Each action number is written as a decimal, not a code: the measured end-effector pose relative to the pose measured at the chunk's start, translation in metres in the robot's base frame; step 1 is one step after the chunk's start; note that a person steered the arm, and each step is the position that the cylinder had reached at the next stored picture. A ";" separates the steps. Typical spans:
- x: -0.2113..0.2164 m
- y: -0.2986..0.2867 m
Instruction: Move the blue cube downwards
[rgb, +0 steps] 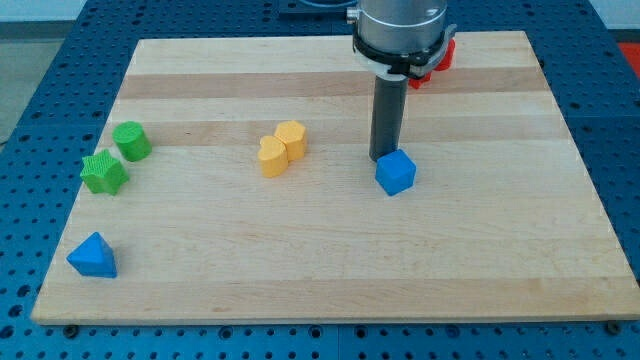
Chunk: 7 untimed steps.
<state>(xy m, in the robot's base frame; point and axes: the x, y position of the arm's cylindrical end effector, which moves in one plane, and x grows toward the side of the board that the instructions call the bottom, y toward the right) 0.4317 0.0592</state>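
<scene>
The blue cube lies on the wooden board, right of the board's middle. My tip stands just above the cube in the view, at its upper-left corner, touching or nearly touching it. The dark rod rises from there to the arm's round head at the view's top.
Two yellow blocks sit side by side left of the tip. A green cylinder and a green star lie at the left. A blue triangular block sits at the lower left. A red block shows behind the arm.
</scene>
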 end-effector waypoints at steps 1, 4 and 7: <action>0.001 0.000; 0.010 0.000; 0.058 -0.020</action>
